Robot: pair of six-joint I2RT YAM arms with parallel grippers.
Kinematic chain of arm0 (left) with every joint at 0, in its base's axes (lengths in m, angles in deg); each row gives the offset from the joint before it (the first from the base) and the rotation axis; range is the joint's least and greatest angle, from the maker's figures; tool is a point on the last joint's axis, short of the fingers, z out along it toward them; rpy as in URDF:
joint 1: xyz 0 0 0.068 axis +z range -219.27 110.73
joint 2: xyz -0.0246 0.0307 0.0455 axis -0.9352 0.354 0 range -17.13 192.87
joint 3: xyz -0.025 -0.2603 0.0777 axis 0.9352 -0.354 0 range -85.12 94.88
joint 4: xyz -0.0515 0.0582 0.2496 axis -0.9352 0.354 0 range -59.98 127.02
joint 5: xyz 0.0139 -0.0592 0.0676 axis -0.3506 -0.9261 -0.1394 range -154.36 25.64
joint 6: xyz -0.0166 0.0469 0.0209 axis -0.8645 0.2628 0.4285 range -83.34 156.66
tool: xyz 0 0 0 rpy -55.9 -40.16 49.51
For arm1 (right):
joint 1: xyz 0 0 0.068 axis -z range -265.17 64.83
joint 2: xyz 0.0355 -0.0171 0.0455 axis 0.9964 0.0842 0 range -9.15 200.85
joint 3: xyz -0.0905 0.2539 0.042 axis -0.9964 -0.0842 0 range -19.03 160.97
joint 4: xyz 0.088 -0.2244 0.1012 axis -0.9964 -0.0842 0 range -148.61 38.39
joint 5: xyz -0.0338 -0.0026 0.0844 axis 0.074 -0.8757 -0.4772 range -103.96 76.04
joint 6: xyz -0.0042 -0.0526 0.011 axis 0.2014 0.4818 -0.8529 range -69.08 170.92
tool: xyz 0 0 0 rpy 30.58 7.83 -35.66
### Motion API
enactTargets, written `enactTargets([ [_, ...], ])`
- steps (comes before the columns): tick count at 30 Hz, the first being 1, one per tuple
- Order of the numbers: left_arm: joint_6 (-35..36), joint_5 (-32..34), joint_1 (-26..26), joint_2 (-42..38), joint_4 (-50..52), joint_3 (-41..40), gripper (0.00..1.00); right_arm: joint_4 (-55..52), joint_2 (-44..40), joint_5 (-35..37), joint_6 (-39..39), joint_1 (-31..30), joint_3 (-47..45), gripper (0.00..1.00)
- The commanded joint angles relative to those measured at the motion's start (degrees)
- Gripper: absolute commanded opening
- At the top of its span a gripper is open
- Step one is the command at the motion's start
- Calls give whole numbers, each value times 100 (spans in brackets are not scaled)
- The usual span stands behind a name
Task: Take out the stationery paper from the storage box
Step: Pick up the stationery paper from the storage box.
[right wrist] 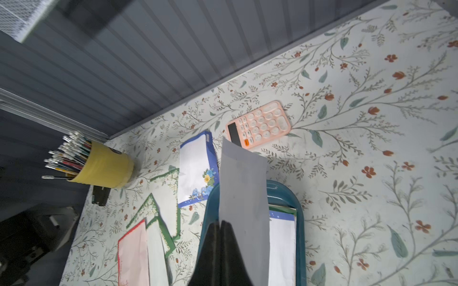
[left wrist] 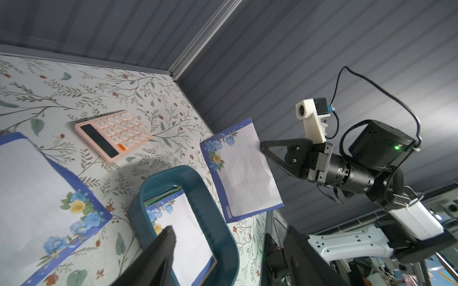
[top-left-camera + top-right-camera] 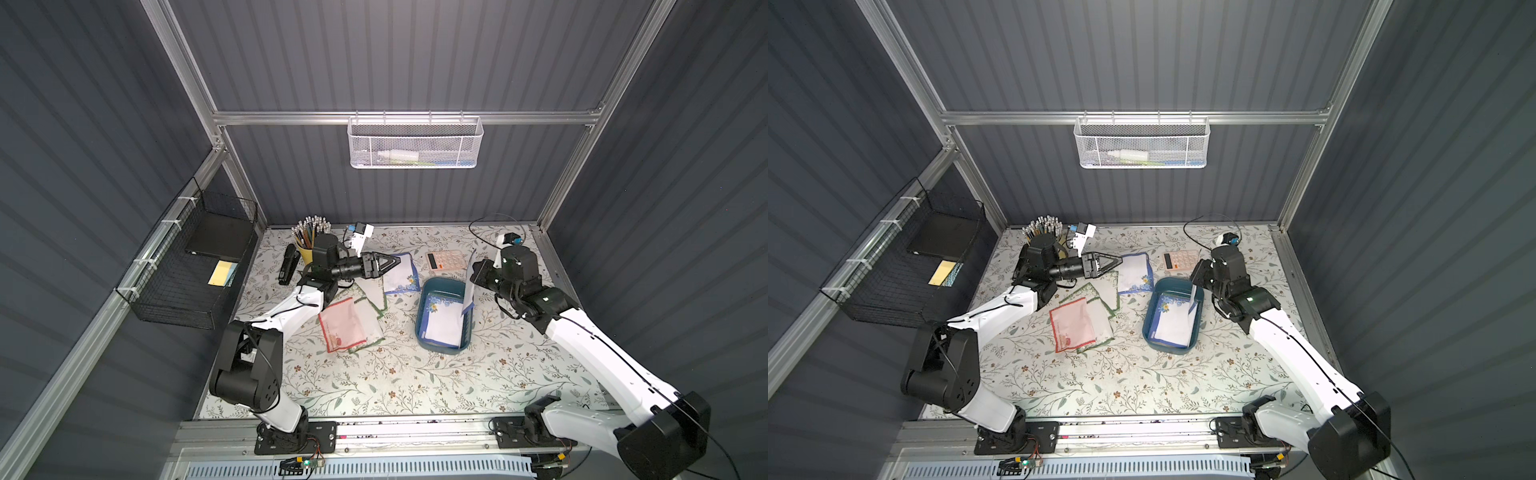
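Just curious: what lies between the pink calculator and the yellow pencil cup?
A blue-floral stationery sheet lies there, seen in the right wrist view; in a top view the left gripper hangs over it.

Floral table (image 3: 415, 382): storage box (image 3: 419, 326), loose stationery paper (image 3: 401, 272), calculator (image 3: 448, 261), pencil cup (image 1: 106, 166), stapler (image 3: 289, 264).

We see the storage box (image 3: 442, 286) in dark teal at centre frame. Its stationery paper (image 3: 444, 326) is white, bordered blue with blue and yellow flowers. Left of it lie a pinkish red-edged sheet (image 3: 341, 325) and white green-edged sheets (image 3: 376, 305). The calculator (image 3: 448, 261) is pink, the pencil cup (image 1: 106, 168) yellow, the table (image 3: 395, 382) pale with a leafy floral print.
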Motion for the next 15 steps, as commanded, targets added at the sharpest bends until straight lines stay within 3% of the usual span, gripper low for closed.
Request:
enactTargets([
  [1, -622, -437, 8, 110, -1040, -150, 73, 129, -133, -148, 44, 12, 240, 0],
  [6, -1702, -550, 6, 341, -2633, -533, 75, 249, -171, -452, 19, 10, 393, 0],
  [15, -5173, -427, -51, 1458, -7573, -990, 80, 744, -223, -1153, -26, 10, 742, 0],
])
